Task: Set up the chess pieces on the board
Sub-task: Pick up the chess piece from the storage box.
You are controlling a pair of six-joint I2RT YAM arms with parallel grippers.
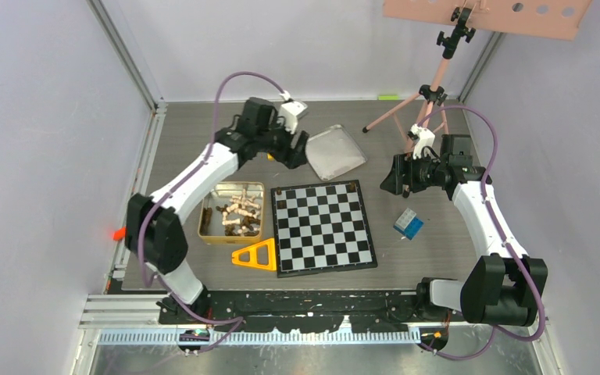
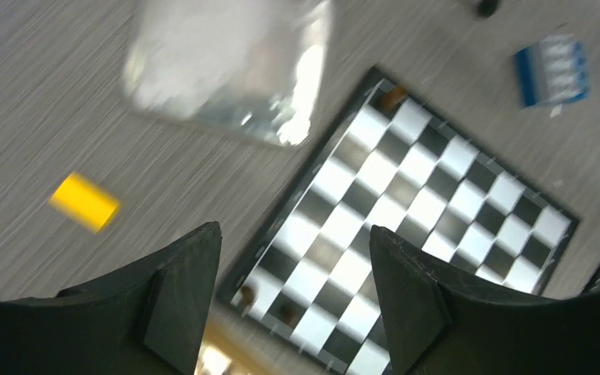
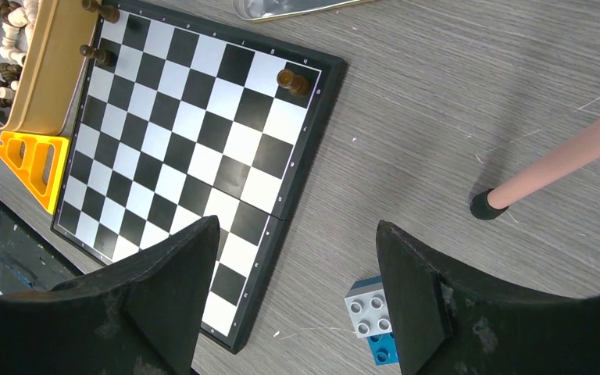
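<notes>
board (image 3: 203,156) edge marks unreadable, no other text

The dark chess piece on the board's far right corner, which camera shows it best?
Right wrist: the dark piece stands sharp and unobstructed on a corner of the board. Left wrist gives a blurred brown blob; top external, too small to tell.

Left tool (image 2: 294,234) seemingly open; right tool (image 3: 297,226) open.
</notes>
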